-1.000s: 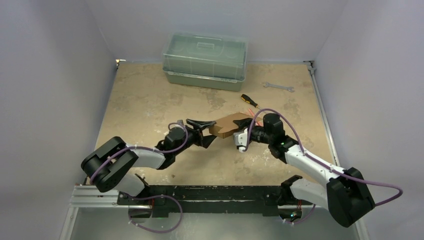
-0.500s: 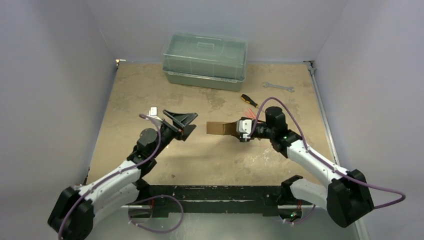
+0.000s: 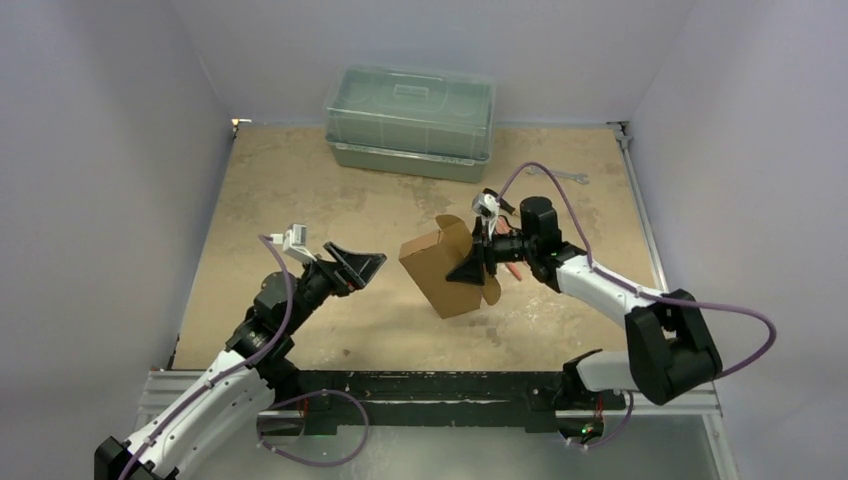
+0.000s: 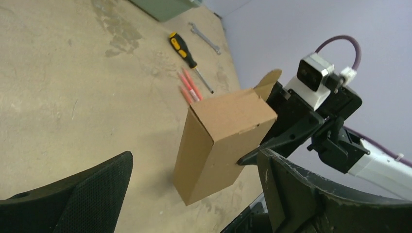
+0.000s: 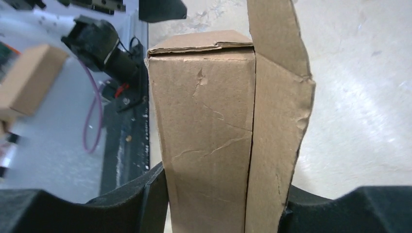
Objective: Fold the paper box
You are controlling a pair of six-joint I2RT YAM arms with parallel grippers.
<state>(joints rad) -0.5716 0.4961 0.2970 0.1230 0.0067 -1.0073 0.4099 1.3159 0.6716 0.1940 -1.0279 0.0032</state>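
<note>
The table [image 3: 300, 200] is the biggest thing, w/ the green-grey lidded container [image 3: 410, 120] at its far edge, well apart from the work.

The paper box [image 3: 440, 272] is near the table centre, between the two arms. It is tilted and seems lifted off the surface. The body is already a carton, and the end facing the left wrist cam looks closed.

The right gripper [image 3: 472, 268] is clamped on the box, one finger on each side wall. The left gripper [image 3: 360, 264] is spread wide, holds nothing, and is apart from the box, pointing at it.

One scalloped flap [image 3: 455, 228] stands up open at the end by the right gripper.

I judge the step is to close this flap. To do it well:
- The right arm should hold the box steady, w/o more squeeze; the cardboard shows creases, so it dents easily.
- The left gripper should approx. align w/ the flap's hinge line and push it flat, not grab the wall.

The screwdriver [image 4: 187, 51], red pens [image 4: 189, 87] and wrench [image 4: 204, 38] lie beyond the box, not in the way.
</note>
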